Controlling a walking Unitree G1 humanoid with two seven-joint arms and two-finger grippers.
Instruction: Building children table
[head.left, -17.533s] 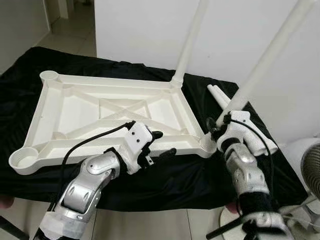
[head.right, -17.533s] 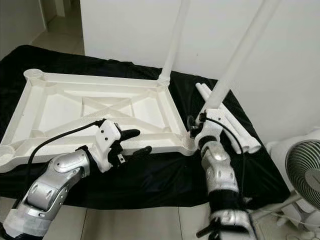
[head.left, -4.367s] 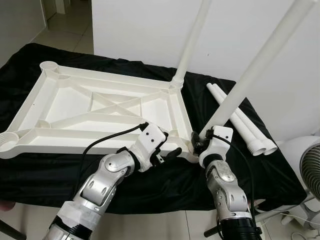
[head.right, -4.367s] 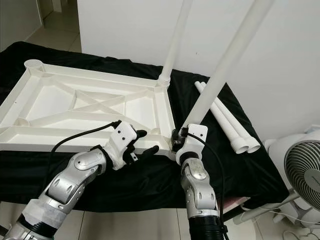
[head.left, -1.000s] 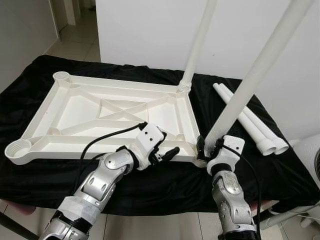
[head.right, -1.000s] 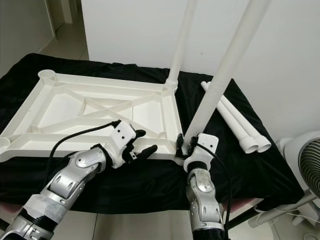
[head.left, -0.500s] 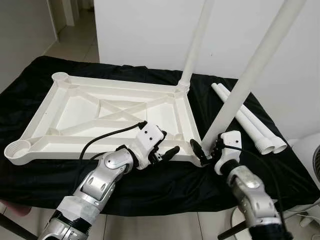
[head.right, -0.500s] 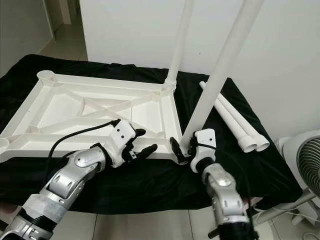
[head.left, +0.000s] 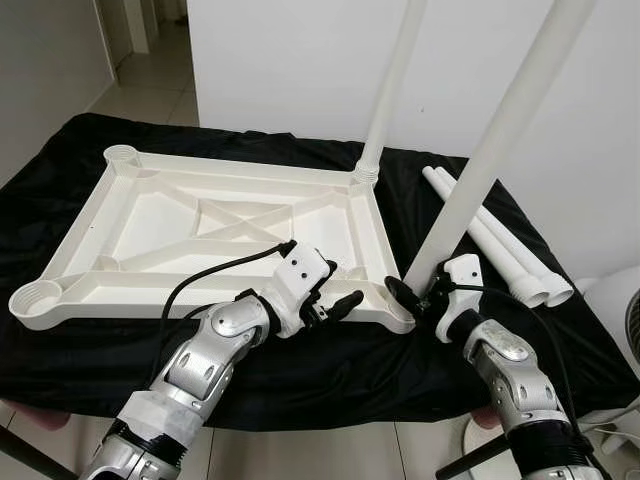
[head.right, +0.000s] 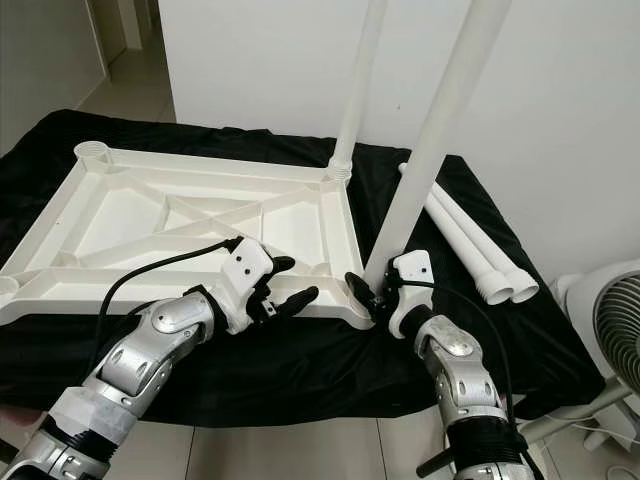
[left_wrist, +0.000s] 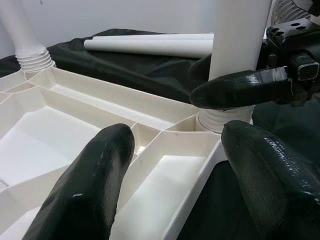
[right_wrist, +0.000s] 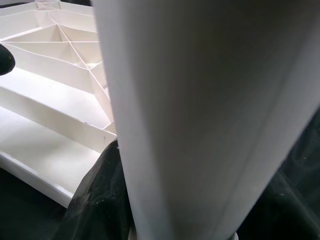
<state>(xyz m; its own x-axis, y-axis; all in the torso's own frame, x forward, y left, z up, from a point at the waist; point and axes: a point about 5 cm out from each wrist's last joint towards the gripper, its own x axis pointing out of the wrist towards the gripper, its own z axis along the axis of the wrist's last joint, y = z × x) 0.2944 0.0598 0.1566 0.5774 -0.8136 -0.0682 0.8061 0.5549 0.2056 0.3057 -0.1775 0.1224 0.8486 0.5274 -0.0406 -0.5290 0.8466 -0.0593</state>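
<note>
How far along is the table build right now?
Done: the far-right leg stands in its corner of the upturned tabletop. In hand: the right gripper is at the base of the near-right leg, seated in its socket; the left gripper hovers open by the near edge. Left: two loose legs for the two empty left sockets.

— How's my feed looking?
— Even, bright indoor light in my head views, sharp, no motion blur. The black cloth (head.left: 300, 370) swallows detail.
— Wrist cameras?
— My right wrist's fingers (left_wrist: 90, 190) are soft up close; the leg (right_wrist: 200, 100) is blurred.
</note>
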